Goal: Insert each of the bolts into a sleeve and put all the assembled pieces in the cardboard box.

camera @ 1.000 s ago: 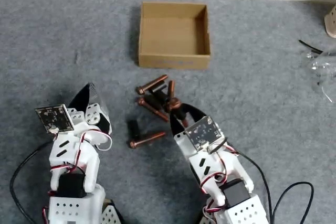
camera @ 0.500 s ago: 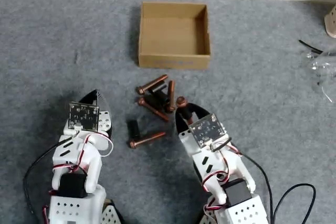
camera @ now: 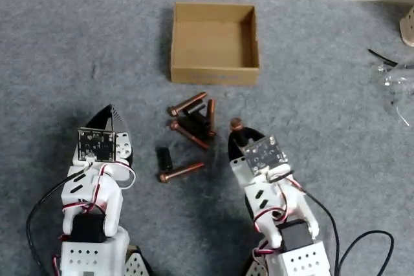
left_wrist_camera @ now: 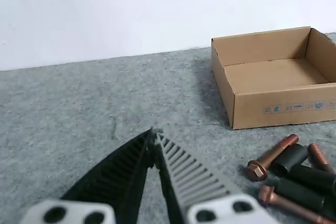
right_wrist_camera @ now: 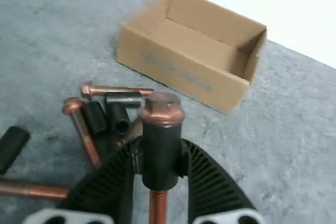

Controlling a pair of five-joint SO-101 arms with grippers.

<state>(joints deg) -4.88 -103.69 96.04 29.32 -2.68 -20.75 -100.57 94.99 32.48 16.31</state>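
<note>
My right gripper (camera: pixel 242 138) (right_wrist_camera: pixel 158 157) is shut on a black sleeve with a copper bolt (right_wrist_camera: pixel 159 110) through it, held upright just right of the pile; the bolt head (camera: pixel 236 123) shows in the high view. On the grey mat lie three loose copper bolts (camera: pixel 187 103) (camera: pixel 189 134) (camera: pixel 182 172), another bolt (camera: pixel 210 117) and black sleeves (camera: pixel 165 158) (camera: pixel 193 123). The open cardboard box (camera: pixel 214 69) (right_wrist_camera: pixel 173 72) (left_wrist_camera: pixel 273 108) stands behind the pile with nothing in it. My left gripper (camera: pixel 110 110) (left_wrist_camera: pixel 155 136) is shut with nothing in it, left of the pile.
Clear plastic pieces and a thin black wire (camera: pixel 391 72) lie at the far right edge. A white wall (left_wrist_camera: pixel 131 9) rises behind the mat. Grey carpet lies open on both sides of the box.
My right gripper has moved to the right, out of the pile, carrying the sleeved bolt with it. The left arm swung slightly right, then partly back.
</note>
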